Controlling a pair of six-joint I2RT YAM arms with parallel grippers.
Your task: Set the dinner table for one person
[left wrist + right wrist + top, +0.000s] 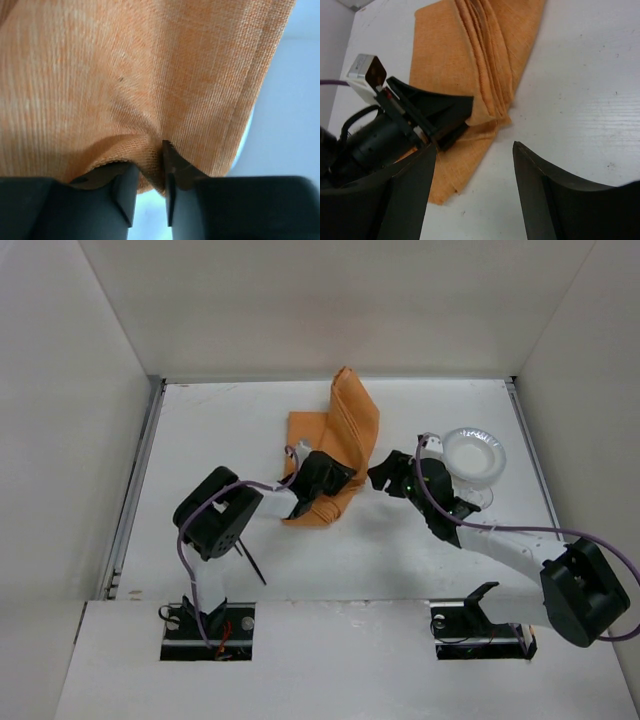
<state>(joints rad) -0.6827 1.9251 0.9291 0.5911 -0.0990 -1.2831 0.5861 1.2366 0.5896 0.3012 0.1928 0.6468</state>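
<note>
Orange mat (335, 440) lies bunched in folds in the middle of the white table (400, 570), which spans between the side rails. The left gripper (150, 170) pinches a fold at the mat's near end. The right gripper (474, 145) hangs open just right of it. To spread the mat well, the right should probably take a free corner, then both pull apart low, clear of the dish (473, 455) at far right.
</note>
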